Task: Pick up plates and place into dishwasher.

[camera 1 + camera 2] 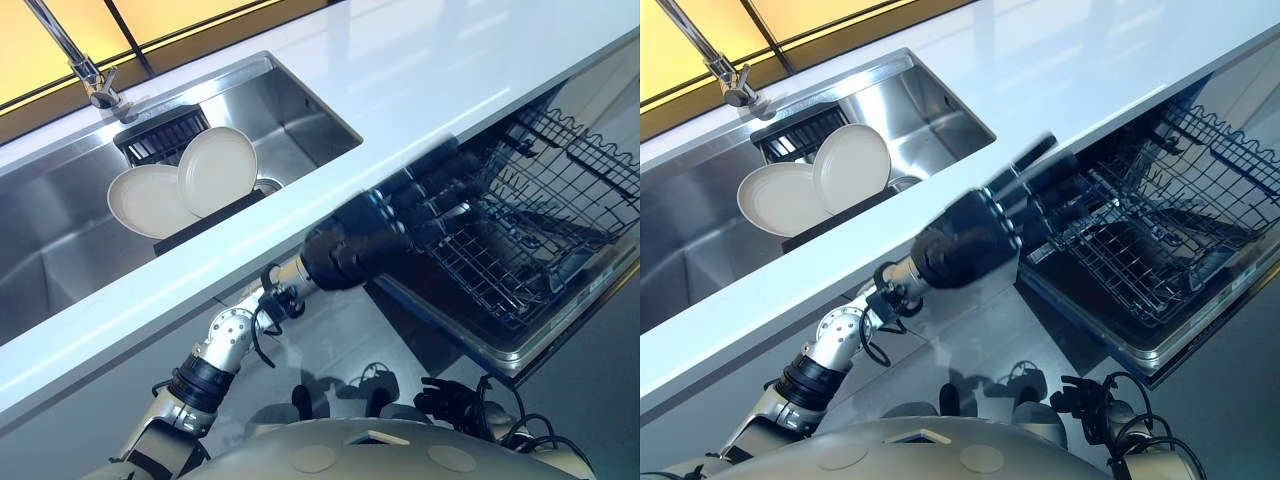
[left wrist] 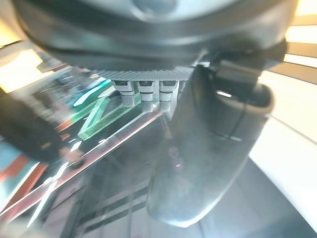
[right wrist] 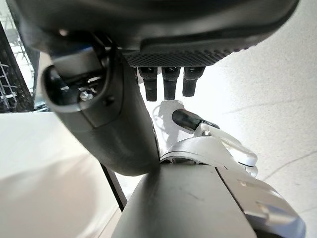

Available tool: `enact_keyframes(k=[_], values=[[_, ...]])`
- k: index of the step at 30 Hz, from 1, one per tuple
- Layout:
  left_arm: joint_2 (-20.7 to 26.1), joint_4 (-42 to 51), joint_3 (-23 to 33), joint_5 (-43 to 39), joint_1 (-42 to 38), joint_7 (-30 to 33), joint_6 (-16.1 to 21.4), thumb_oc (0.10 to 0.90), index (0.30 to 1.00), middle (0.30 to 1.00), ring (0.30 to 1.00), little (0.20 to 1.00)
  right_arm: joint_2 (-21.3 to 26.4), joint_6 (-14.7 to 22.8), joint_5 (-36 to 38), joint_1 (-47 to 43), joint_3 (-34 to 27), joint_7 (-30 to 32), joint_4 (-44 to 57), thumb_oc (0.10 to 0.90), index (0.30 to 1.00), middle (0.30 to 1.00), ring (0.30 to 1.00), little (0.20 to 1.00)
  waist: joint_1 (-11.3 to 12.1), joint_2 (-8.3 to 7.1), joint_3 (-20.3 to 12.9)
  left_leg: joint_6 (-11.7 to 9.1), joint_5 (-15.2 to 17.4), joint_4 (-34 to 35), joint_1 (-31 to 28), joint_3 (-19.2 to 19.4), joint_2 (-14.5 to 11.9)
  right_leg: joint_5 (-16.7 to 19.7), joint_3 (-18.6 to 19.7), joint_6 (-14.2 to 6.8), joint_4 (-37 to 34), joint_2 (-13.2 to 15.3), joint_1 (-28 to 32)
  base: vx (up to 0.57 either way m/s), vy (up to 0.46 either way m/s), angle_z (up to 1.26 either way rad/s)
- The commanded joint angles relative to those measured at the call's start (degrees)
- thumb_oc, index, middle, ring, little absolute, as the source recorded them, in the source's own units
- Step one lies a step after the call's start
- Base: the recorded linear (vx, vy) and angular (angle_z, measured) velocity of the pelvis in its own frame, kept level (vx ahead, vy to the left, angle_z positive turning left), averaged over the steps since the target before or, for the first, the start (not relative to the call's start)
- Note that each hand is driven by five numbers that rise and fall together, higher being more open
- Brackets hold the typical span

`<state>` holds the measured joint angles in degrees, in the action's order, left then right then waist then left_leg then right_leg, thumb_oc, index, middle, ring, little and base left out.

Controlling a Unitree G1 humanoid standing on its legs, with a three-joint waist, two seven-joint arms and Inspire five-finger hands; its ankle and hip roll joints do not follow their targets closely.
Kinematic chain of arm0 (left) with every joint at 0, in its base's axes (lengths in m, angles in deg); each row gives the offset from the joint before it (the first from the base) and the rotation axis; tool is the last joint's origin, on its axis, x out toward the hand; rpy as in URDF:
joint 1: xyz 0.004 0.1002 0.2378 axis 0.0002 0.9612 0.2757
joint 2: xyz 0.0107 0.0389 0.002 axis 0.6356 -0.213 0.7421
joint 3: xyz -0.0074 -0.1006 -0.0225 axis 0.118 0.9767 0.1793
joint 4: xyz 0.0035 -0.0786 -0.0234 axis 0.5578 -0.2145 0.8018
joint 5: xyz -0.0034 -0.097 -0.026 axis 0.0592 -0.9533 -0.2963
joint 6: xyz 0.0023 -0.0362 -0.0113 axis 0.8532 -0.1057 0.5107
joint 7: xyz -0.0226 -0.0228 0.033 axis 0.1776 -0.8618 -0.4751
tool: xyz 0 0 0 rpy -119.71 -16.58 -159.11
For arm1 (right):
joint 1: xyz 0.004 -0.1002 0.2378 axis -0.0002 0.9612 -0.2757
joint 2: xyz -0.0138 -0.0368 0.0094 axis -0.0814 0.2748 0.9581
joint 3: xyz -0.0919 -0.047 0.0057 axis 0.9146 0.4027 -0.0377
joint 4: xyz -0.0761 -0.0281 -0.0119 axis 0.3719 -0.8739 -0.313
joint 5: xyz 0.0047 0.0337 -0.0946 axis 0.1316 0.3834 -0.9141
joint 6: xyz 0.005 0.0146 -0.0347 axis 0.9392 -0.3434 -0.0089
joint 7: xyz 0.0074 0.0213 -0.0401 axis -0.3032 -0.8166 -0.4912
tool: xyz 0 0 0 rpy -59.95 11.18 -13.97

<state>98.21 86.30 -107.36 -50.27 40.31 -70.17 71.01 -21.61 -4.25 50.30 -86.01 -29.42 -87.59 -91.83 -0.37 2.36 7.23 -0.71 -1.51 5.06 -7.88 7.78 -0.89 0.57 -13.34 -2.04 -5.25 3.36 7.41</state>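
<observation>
plates (image 1: pixel 190 180): two white ones lean together in a dark rack (image 1: pixel 200 222) inside the steel sink (image 1: pixel 300 110), below the faucet (image 1: pixel 85 65), well apart from both hands. neither has been picked up, so by my reading the task proper is not yet begun for these two.

the dishwasher (image 1: pixel 520 345) stands open under the white countertop (image 1: pixel 420 70), its wire basket (image 1: pixel 530 225) pulled out, and i see no plate in the part of it that shows.

the left hand (image 1: pixel 425 195) is stretched out at the basket's near edge with nothing in it; its fingers look straight and relaxed, though they are blurred, so whether they touch the wire i cannot tell. the right hand (image 3: pixel 168 79) hangs low, well away from the sink, fingers loose and empty.

what is left, as i judge it: reach the sink, take a plate, carry it across to the basket, then do the same for the other.
</observation>
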Motion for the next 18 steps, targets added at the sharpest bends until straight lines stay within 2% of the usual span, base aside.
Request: enact_keyframes(k=[1, 2, 3, 5, 8, 9, 12, 18], values=[[1.71, 5.49, 6.84, 21.02, -7.65, 17.69, 26.44, 0.800, 0.900, 0.900, 0.900, 0.900, -1.35, -0.89, -0.37, 2.77, 3.49, 0.08, -3.39, 0.800, 0.900, 0.900, 0.900, 0.900, -0.04, 0.64, -2.18, 0.72, 6.43, -3.27, 1.38, -1.39, 2.32, -8.57, -1.03, -0.17, 8.41, -2.38, -1.98, 0.08, 0.058, -0.09], [2.22, 5.57, 7.21, 23.65, -7.76, 19.01, 27.41, 0.800, 0.900, 0.900, 0.900, 0.900, -1.38, -0.87, -0.40, 2.92, 3.51, 0.17, -3.33, 0.800, 0.900, 0.900, 0.900, 0.900, -0.03, 0.63, -2.17, 0.77, 6.50, -3.35, 1.33, -1.41, 2.38, -8.64, -1.05, -0.20, 8.46, -2.33, -1.94, 0.09, 0.075, -0.07], [4.31, 6.04, 9.32, 31.37, -8.29, 24.78, 28.39, 0.800, 0.900, 0.900, 0.900, 0.900, -1.40, -0.43, -0.47, 3.51, 3.54, 0.38, -3.49, 0.800, 0.900, 0.900, 0.900, 0.900, 0.04, 0.64, -2.26, 0.98, 6.60, -3.38, 1.15, -1.49, 2.57, -8.82, -1.02, -0.23, 8.56, -2.28, -1.85, 0.09, 0.078, -0.05], [7.89, 6.24, 12.89, 42.36, -9.28, 31.15, 28.55, 0.800, 0.900, 0.900, 0.900, 0.900, -1.53, 0.27, -1.13, 4.48, 3.24, 0.53, -3.77, 0.800, 0.900, 0.900, 0.900, 0.900, 0.09, 0.58, -2.63, 1.33, 6.81, -3.49, 1.08, -1.47, 2.87, -9.03, -0.98, -0.38, 8.85, -2.15, -1.99, 0.12, 0.104, -0.03], [14.98, 6.27, 17.63, 52.47, -11.79, 37.76, 26.11, 0.800, 0.900, 0.900, 0.900, 0.900, -1.35, 0.97, -2.23, 5.41, 2.97, 0.48, -4.38, 0.800, 0.900, 0.900, 0.900, 0.900, -0.01, 0.64, -3.02, 1.94, 7.23, -3.76, 0.81, -1.24, 3.36, -9.37, -0.60, -0.62, 9.52, -1.89, -2.25, 0.13, 0.118, -0.01], [17.22, 6.19, 19.02, 53.56, -12.75, 39.35, 24.08, 0.800, 0.900, 0.900, 0.900, 0.900, -1.14, 0.96, -2.46, 5.55, 3.00, 0.35, -4.48, 0.800, 0.900, 0.900, 0.900, 0.900, -0.09, 0.68, -3.09, 2.16, 7.37, -3.86, 0.72, -1.09, 3.54, -9.46, -0.40, -0.72, 9.75, -1.78, -2.34, 0.15, 0.159, -0.04], [23.29, 4.17, 21.56, 54.04, -15.40, 42.49, 21.62, 0.800, 0.900, 0.900, 0.900, 0.900, -0.47, 0.74, -3.35, 5.81, 2.70, -0.26, -4.36, 0.800, 0.900, 0.900, 0.900, 0.900, -0.42, 0.89, -3.20, 2.79, 8.03, -4.56, 0.67, -0.54, 4.06, -9.66, 0.23, -1.02, 10.51, -1.39, -2.81, 0.11, 0.131, -0.07], [32.21, -2.14, 23.64, 56.01, -19.72, 46.85, 19.91, 0.800, 0.900, 0.900, 0.900, 0.900, -0.08, 0.22, -4.13, 6.23, 2.27, -0.43, -3.15, 0.800, 0.900, 0.900, 0.900, 0.900, -1.05, 1.38, -2.64, 4.05, 8.98, -6.00, 0.95, 0.90, 4.74, -9.84, 1.27, -2.10, 13.12, -0.25, -4.39, 0.07, 0.136, -0.09]])
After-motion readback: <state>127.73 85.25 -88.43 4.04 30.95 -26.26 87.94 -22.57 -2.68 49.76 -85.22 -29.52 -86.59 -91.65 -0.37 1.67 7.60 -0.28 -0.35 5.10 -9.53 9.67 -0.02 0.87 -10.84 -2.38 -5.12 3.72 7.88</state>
